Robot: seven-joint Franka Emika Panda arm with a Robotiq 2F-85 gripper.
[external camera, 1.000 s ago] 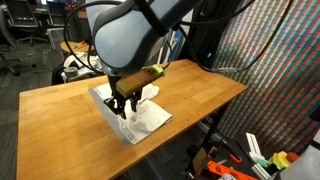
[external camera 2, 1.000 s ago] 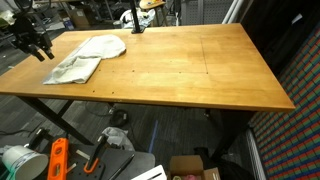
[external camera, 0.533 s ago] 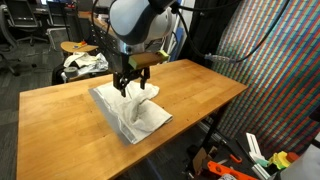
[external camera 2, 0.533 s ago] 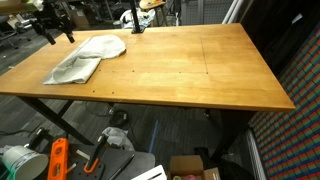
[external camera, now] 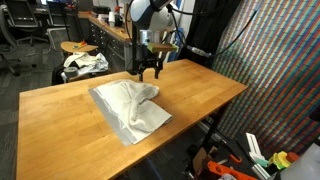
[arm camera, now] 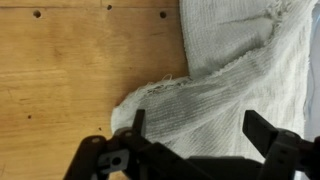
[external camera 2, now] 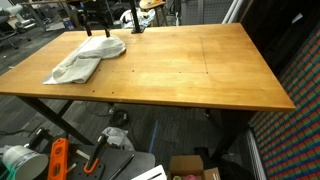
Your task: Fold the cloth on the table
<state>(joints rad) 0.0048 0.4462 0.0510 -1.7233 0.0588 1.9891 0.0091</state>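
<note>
And the gripper [external camera: 150, 68] is pulling away now. 1 second ago it was sitting low over the middle of the cloth [external camera: 130, 108], half a second ago it was lifting, and now it is hanging clear above the far edge with nothing in its grasp. In the wrist view the gripper [arm camera: 200, 132] is showing its fingers [arm camera: 265, 130] spread wide, with bare fabric between them, so the claw is wide open and empty. The cloth [external camera 2: 85, 60] is lying on the wooden table [external camera: 200, 95] near one end, well away from the long bare stretch of table [external camera 2: 200, 70]. A rumpled flap is bunching up on the side nearest the gripper. My read: the release is looking like 1 fold pass being let go, but the result is looking loose, not flat, so the task is probably needing another grab and a tidier lay. As for what is hard to see, the wrist view is cutting off the cloth [arm camera: 240, 90] at the right and top, and the gripper's base is running off the bottom edge. The gripper [external camera 2: 97, 25] is sitting near the top of an exterior view against dark clutter, its shape hard to make out. How many layers the cloth is carrying, I cannot tell from any view.
</note>
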